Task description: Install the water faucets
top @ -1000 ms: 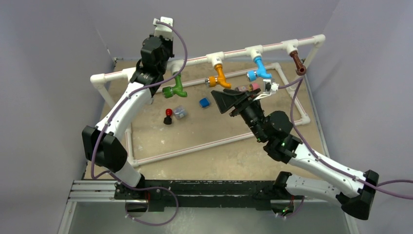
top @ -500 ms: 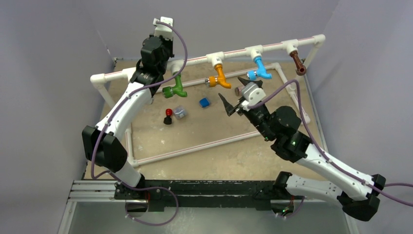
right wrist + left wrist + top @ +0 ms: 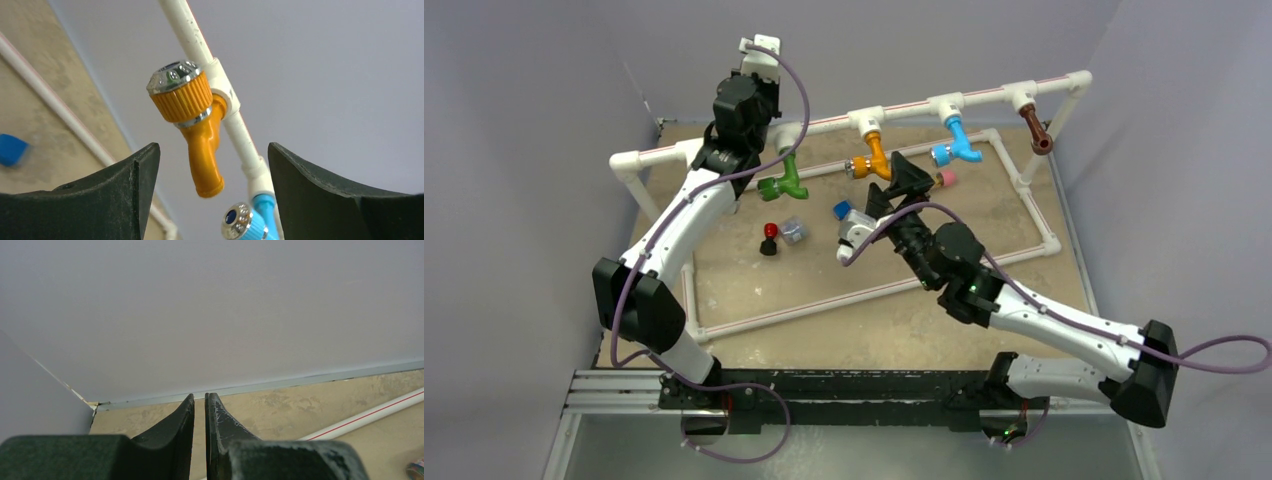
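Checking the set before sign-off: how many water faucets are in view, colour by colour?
Green faucet: 1
Orange faucet: 1
Blue faucet: 1
Brown faucet: 1
Total: 4

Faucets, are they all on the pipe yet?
Looks nearly done: the green faucet, orange faucet, blue faucet and brown faucet all hang from the white pipe. Nothing is being carried: the right hand is open, facing the orange faucet. To do: maybe tightening, which I cannot judge.
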